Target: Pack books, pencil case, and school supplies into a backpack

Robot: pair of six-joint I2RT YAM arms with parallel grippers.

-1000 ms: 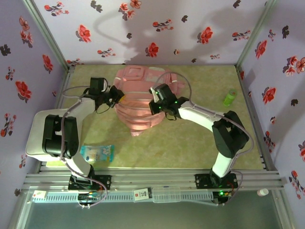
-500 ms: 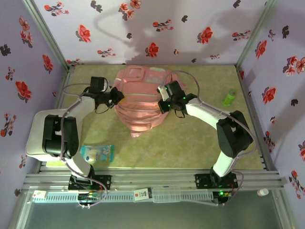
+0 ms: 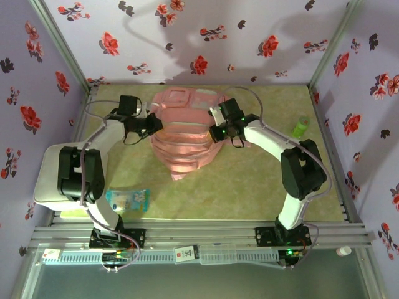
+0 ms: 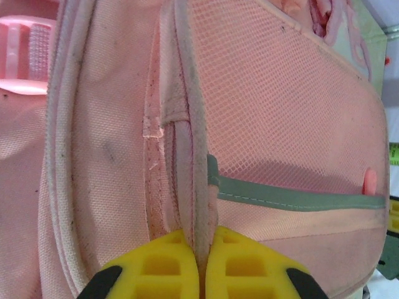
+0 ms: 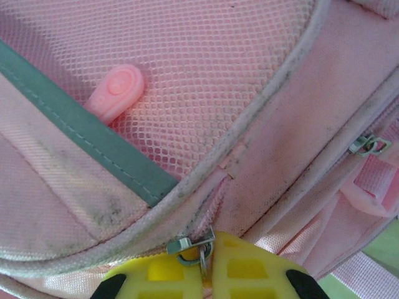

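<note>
The pale pink backpack [image 3: 184, 134] lies in the middle of the table. At its left side my left gripper [image 3: 156, 124] has its yellow fingers [image 4: 156, 268] shut on a piped seam edge [image 4: 198, 205] of the backpack. My right gripper [image 3: 216, 132] is at the bag's upper right side. Its fingers [image 5: 255, 274] are shut on the metal zip pull [image 5: 202, 256] hanging from the slider [image 5: 187, 244]. A flat light blue patterned item [image 3: 128, 199] lies near the front left. I cannot tell whether it is a book or the pencil case. The other school supplies are out of view.
A small green bottle [image 3: 301, 128] stands near the right wall. A white box-like object [image 3: 47, 177] sits at the left edge beside the left arm. Flowered walls close in the table on three sides, and a metal rail [image 3: 199, 235] runs along the front.
My right gripper has moved up and to the right along the backpack's side with the zip pull in it. The left gripper shifted slightly towards the back, still clamped on the seam.
</note>
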